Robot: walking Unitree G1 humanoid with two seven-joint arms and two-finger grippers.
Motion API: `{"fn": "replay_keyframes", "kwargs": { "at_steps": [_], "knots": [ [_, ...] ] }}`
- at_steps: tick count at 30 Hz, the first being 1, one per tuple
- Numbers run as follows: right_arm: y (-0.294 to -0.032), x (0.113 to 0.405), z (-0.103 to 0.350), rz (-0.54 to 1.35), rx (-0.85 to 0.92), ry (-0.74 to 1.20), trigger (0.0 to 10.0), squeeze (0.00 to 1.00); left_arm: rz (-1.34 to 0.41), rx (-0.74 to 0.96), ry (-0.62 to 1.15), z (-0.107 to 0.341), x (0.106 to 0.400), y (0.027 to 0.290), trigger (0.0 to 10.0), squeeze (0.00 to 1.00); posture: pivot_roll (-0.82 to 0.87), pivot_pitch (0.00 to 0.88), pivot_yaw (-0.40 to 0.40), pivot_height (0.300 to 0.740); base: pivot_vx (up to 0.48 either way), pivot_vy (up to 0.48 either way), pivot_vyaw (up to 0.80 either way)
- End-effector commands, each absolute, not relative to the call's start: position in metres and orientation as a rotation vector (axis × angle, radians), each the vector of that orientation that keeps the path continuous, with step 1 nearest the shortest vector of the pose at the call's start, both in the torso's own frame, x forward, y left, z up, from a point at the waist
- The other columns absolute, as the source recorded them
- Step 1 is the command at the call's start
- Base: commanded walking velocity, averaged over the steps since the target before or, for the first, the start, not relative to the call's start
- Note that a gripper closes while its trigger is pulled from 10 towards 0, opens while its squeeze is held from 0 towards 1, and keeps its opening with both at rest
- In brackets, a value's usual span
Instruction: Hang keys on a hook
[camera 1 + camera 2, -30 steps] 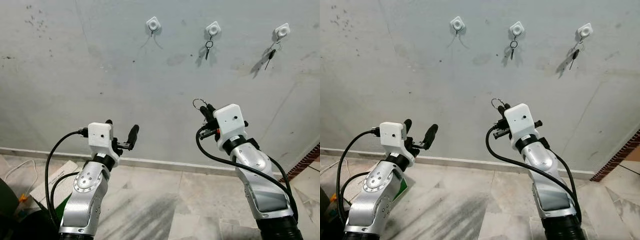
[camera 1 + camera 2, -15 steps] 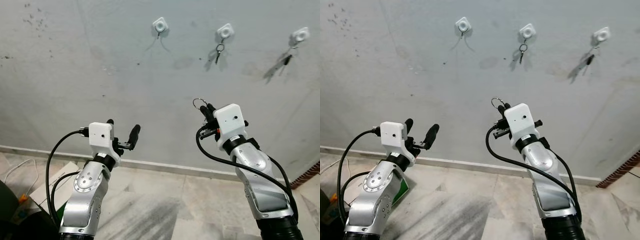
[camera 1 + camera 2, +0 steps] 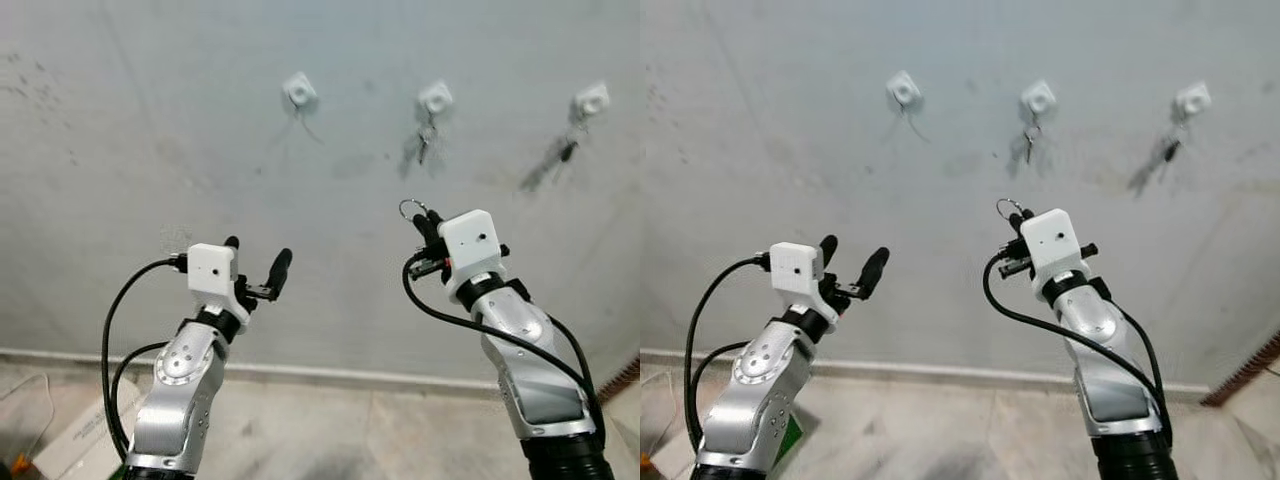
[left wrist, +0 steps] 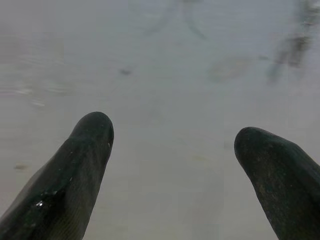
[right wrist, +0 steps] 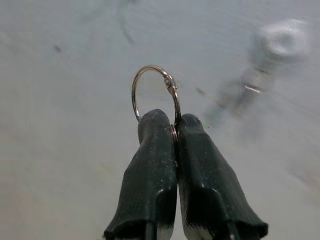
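My right gripper (image 3: 425, 218) is shut on a metal key ring (image 5: 154, 91), whose loop sticks up above the fingertips (image 5: 156, 125). It is held below the wall's three white hooks. The left hook (image 3: 298, 91) is bare. Keys hang from the middle hook (image 3: 434, 98) and from the right hook (image 3: 591, 99). The blurred middle hook (image 5: 280, 40) lies beyond the ring in the right wrist view. My left gripper (image 3: 258, 258) stands open lower left, nothing between its fingers (image 4: 80, 165).
A grey stained wall (image 3: 150, 150) fills the space ahead. At its foot runs a pale skirting above a tiled floor (image 3: 330, 440). A cardboard box (image 3: 75, 440) lies at the lower left. The picture is somewhat blurred.
The camera has shifted: hooks sit lower and the wall looks nearer. Both arms keep their pose; the right gripper still holds the ring.
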State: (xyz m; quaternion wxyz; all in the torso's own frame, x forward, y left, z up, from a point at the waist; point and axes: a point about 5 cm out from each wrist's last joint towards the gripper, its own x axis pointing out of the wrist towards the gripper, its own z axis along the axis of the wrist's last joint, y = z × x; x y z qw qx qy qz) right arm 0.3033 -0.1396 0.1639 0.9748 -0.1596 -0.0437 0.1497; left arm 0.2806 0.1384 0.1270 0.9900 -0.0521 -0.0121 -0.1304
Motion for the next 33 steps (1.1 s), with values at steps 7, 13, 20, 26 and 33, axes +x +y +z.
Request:
{"fn": "replay_keyframes", "kwargs": {
  "at_steps": [7,13,20,26,33],
  "knots": [
    [-0.141,0.304,0.17,0.3,-0.331,-0.115,10.0,0.0,-0.262,-0.099,-0.029,0.129,0.282,0.138,10.0,0.0,-0.04,0.0,0.006,0.74,0.347,0.331,0.0],
    [-0.141,0.304,0.171,0.296,-0.332,-0.117,10.0,0.0,-0.246,-0.1,-0.023,0.128,0.282,0.138,10.0,0.0,-0.04,0.0,0.006,0.74,0.0,0.0,0.0],
    [-0.143,0.308,0.174,0.29,-0.337,-0.127,10.0,0.0,-0.241,-0.094,-0.028,0.129,0.284,0.137,10.0,0.0,-0.04,0.0,0.005,0.74,0.0,0.0,0.0],
    [-0.145,0.319,0.184,0.273,-0.337,-0.155,10.0,0.0,-0.238,-0.079,-0.028,0.129,0.284,0.137,10.0,0.0,-0.04,0.0,0.005,0.74,0.0,0.0,0.0],
    [-0.139,0.326,0.192,0.279,-0.329,-0.197,10.0,0.0,-0.233,-0.077,-0.027,0.128,0.282,0.135,10.0,0.0,-0.03,0.0,0.0,0.74,0.0,0.0,0.0]
  ]
}}
